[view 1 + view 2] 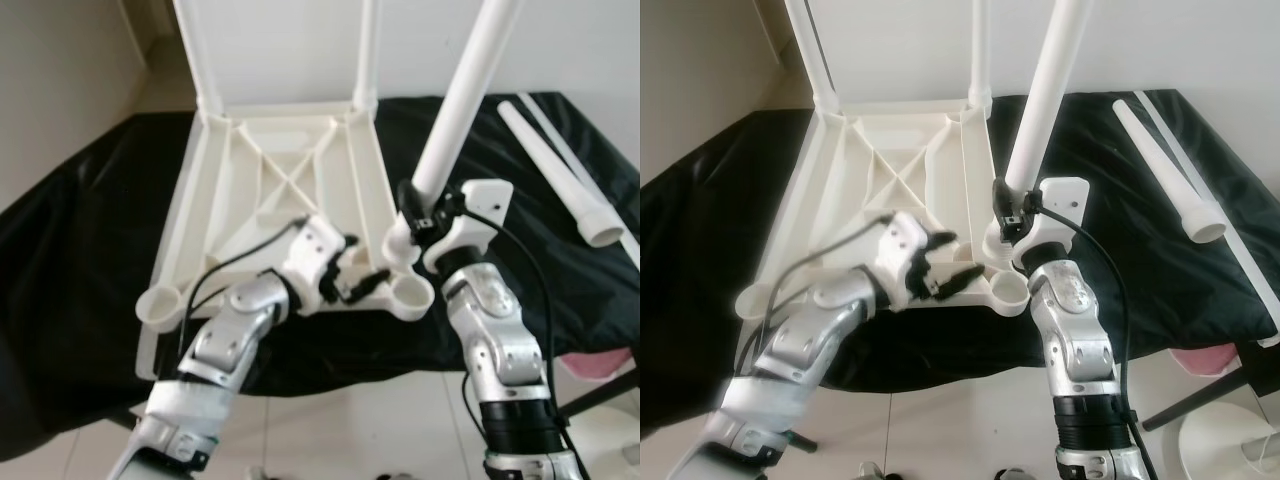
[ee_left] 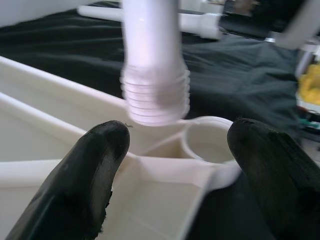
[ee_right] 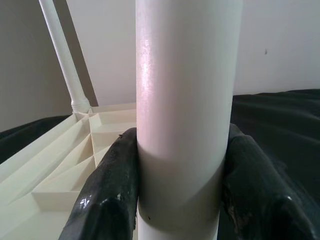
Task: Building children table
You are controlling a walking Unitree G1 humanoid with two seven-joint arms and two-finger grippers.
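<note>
Nearest the camera, both silver arms reach over the near edge of a black cloth (image 1: 80,300). The left gripper (image 1: 352,285) hovers at the near edge of the tabletop (image 1: 290,190) with its fingers (image 2: 95,165) spread, nothing between them. The right gripper (image 1: 415,215) pinches a leg (image 1: 460,100) near its lower end, fingers (image 3: 112,195) pressed on both sides of the tube.

Tabletop — white plastic, upside down on the cloth, underside ribbed with an X brace in the middle. Round sockets at the corners: near-left socket (image 1: 160,305) and near-right socket (image 1: 412,295) both stand open.

The held leg leans up and away to the right, its lower tip just above the tabletop beside the near-right socket.

Leg count: four white tubes. One held; two upright at the far corners, far-left leg (image 1: 195,50) and far-right leg (image 1: 368,50); one loose leg (image 1: 560,180) lying on the cloth to the right, well apart from the tabletop.

Left wrist view alone shows the held leg's ridged, threaded end (image 2: 155,95) just beside the open socket — not seated. Right wrist view shows the smooth tube in the grip and one far leg behind.
</note>
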